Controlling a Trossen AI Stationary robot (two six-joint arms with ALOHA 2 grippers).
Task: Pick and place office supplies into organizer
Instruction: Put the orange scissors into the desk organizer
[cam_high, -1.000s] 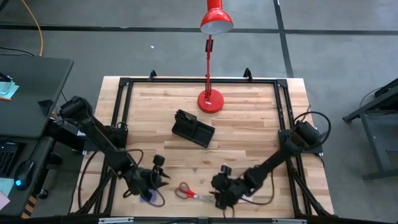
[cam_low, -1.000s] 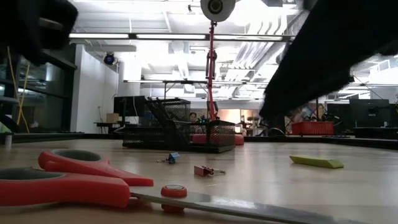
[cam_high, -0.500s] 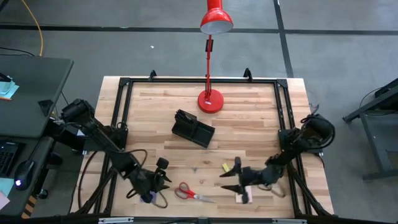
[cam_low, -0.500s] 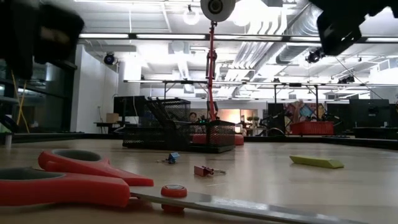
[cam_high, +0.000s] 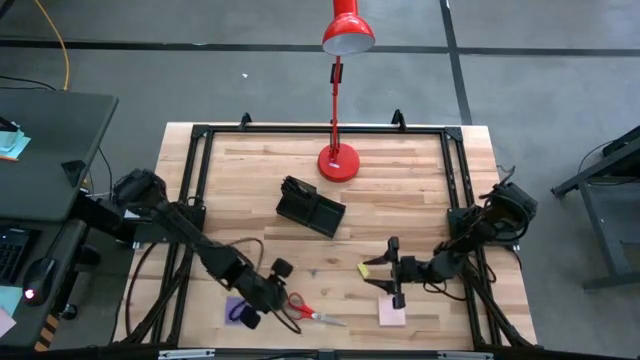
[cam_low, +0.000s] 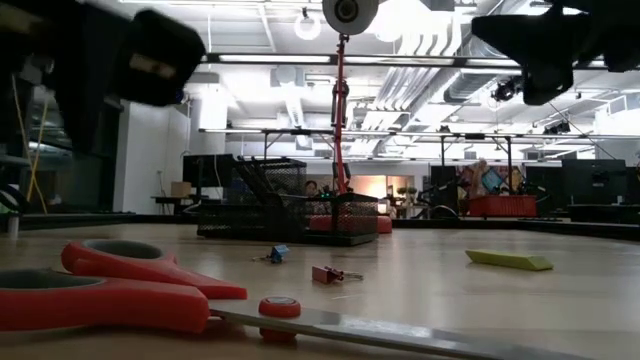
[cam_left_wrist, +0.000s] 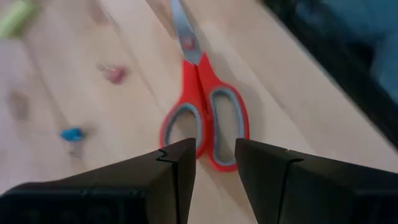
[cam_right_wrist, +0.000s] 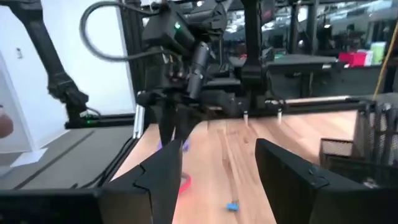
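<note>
The scissors (cam_high: 308, 311) are lying flat on the wooden table (cam_high: 400, 190) near its front edge, their red plastic handles (cam_left_wrist: 205, 127) forming two rounded loops with grey inner linings and their bare steel blades (cam_left_wrist: 184, 34) tapering to a point away from the left arm. The left gripper (cam_high: 281, 283) is hovering just above those handles with its two dark, blocky fingers (cam_left_wrist: 177, 171) standing a narrow gap apart and holding nothing. A purple sticky-note pad (cam_high: 238, 311) is sitting just beside that arm, a flat square of paper, and a pink pad (cam_high: 392, 314) of the same shape is resting further to the right, in front of the right gripper (cam_high: 385, 278). The right gripper is hanging above the table with its fingers about half open and empty. A small yellow block (cam_high: 364, 269) is lying next to it (thin and wedge-like in the low view), and two tiny clips, one blue (cam_low: 278, 254) and one red (cam_low: 325, 274), are sitting between the scissors and the organizer (cam_high: 311, 207). The organizer, a black wire-mesh box, is standing near the middle of the table, angled, in front of the glossy red lamp (cam_high: 339, 160).
</note>
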